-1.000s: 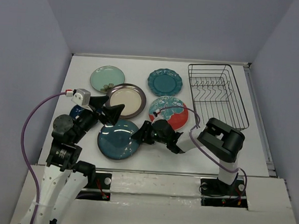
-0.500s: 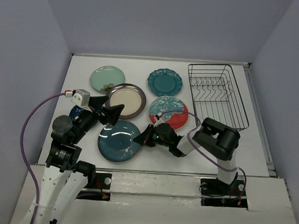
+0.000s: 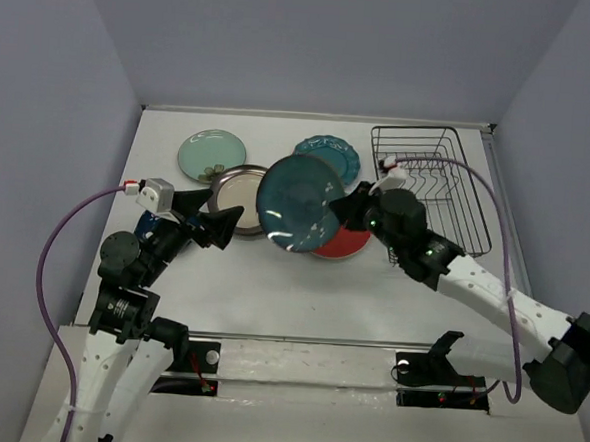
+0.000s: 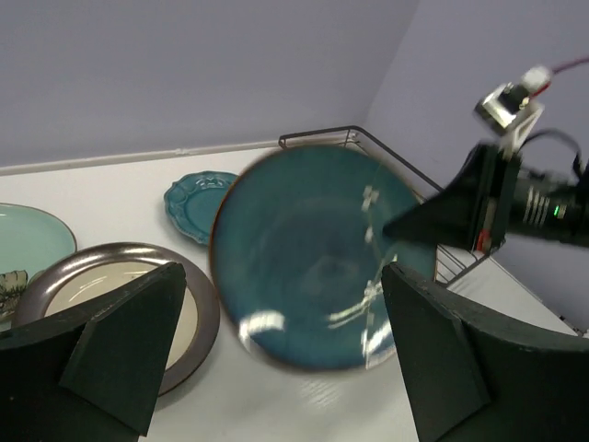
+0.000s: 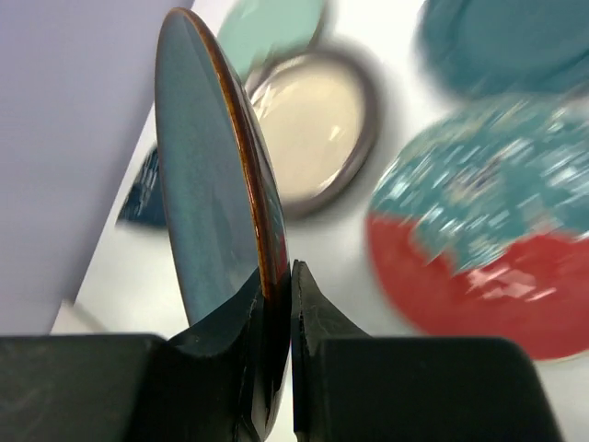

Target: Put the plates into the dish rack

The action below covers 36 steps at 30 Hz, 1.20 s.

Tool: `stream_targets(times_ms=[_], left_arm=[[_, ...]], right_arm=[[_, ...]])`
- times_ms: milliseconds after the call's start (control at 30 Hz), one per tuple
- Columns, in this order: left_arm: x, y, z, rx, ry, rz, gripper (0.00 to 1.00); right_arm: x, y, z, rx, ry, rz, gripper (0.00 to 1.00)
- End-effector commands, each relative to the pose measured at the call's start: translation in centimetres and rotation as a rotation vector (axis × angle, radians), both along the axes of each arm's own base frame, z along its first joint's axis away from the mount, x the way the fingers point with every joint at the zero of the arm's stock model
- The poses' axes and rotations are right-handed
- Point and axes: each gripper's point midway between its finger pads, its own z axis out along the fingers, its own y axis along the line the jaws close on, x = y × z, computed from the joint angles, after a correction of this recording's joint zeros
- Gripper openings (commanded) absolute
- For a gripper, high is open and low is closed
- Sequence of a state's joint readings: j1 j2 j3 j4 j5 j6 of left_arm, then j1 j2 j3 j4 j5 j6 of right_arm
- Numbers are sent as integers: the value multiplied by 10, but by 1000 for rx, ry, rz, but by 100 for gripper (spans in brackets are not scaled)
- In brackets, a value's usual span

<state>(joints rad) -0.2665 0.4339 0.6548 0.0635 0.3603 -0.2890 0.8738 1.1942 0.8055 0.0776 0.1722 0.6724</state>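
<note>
My right gripper [image 3: 348,210] is shut on the rim of a glossy dark teal-blue plate [image 3: 298,202] and holds it upright in the air above the table; in the right wrist view the plate [image 5: 210,175] stands edge-on between the jaws [image 5: 276,285]. It also shows in the left wrist view [image 4: 317,253]. The black wire dish rack [image 3: 429,184] stands at the back right. My left gripper [image 3: 215,216] is open and empty, left of the lifted plate. On the table lie a mint green plate [image 3: 210,156], a cream plate with brown rim [image 3: 240,195], a scalloped teal plate [image 3: 336,153] and a red-and-teal plate [image 3: 342,242].
A small dark blue plate [image 3: 151,219] lies partly hidden under my left arm. The table's front edge [image 3: 308,340] runs just beyond the arm bases. Purple cables loop from both wrists. Grey walls close in the left, back and right sides.
My right gripper has lifted the dark teal-blue plate off the table's front left, tipped it upright and carried it up and right toward the rack. My left arm has barely moved.
</note>
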Motion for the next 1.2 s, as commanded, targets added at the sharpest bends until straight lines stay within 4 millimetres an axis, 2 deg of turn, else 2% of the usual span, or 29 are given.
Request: stream_targets(times_ms=[0,33,67,100,133,200,233,267,300,333,367,400,467,633,667,700,800,1000,1133,1167], left_arm=[[-8,-6,25,-15,-75,-46,99],[-9,-7,24,-16,-72,-56,99],[-11,-10,25,-14,-75,-69,99],[-11,-11,25,-14,-76,-76,99],[-13,-13,26,-12,-80,-86,99],[-15,-14,27,-12,-85,-93,99],[-16,-14,27,-12,-87,-93,99],[-17,-15,28,-10,-90,-98,99],[-17,-16,27,-11,-89,-100,99],[-18,-17,26,-11,-84,-103,99],[-18,-18,27,-12,-84,-108,99],[-19,-22,25,-9,-77,-124,99],[-22,-25,26,-10,-79,-143,99],[-30,-31,27,-11,-83,-176,99],[-31,-32,27,-12,-85,-182,99],[-32,-33,27,-12,-85,-188,99],[-36,-36,28,-12,-91,-203,99],[-39,-39,28,-6,-89,-219,99],[-40,-37,30,-10,-96,-213,99],[-40,-37,30,-10,-93,-213,99]], right_arm=[[63,-113,146,8,-335,-358,7],[77,-149,153,-87,-370,-467,7],[82,-169,175,-124,-401,-537,7],[87,-188,173,-181,-407,-590,7],[98,-222,190,-267,-442,-698,7],[107,-257,201,-342,-456,-807,7],[111,-275,214,-401,-479,-850,7],[113,-306,230,-433,-516,-956,7],[112,-325,235,-501,-529,-1000,7],[114,-339,248,-490,-564,-1033,7],[115,-363,255,-504,-573,-1086,7],[118,-371,259,-541,-584,-1094,7],[131,-386,263,-595,-612,-1125,7],[156,-393,253,-789,-667,-1074,7],[164,-398,246,-813,-659,-1065,7],[172,-391,243,-818,-679,-1012,7],[187,-392,234,-874,-670,-975,7],[205,-388,224,-909,-653,-920,7],[212,-391,202,-924,-604,-915,7],[213,-398,197,-931,-589,-931,7]])
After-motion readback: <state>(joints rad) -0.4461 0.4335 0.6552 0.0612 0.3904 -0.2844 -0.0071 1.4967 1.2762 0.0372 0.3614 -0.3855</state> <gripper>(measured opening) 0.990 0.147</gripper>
